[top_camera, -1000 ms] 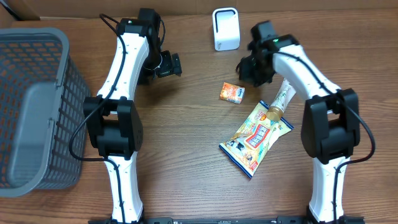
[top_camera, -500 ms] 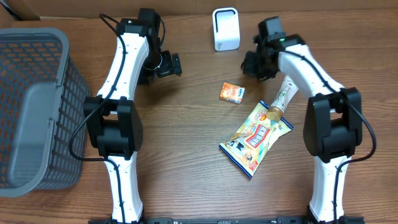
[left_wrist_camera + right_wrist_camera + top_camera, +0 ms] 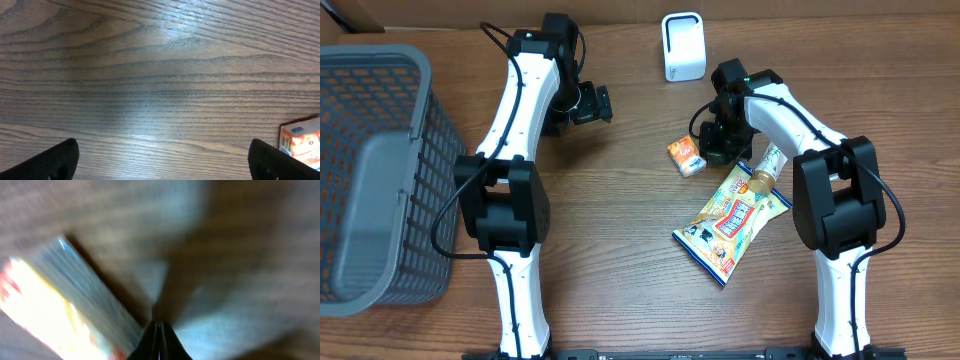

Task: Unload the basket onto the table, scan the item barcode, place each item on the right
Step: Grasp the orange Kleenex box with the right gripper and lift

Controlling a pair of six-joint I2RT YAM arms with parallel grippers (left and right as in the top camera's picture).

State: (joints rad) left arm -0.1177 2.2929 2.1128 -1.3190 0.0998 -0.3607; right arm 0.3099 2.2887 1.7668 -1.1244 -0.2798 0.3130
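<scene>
- Presently, approach is judged the step in hand: the box lies at the scanner's 6 o'clock, not yet grasped.
- The right gripper is pinched closed, empty, at the box's 2 o'clock.
- The left gripper is spread wide, empty.
- Next, the right jaws must be opened for a grasp.

- The little orange box lies flat on the table, turned a bit crooked
- The white scanner stands up near the far edge, apart from the box
- The yellow snack bag lies flat and slanted, near the box
- The thin bottle lies on its side, one end on the bag's top
</scene>
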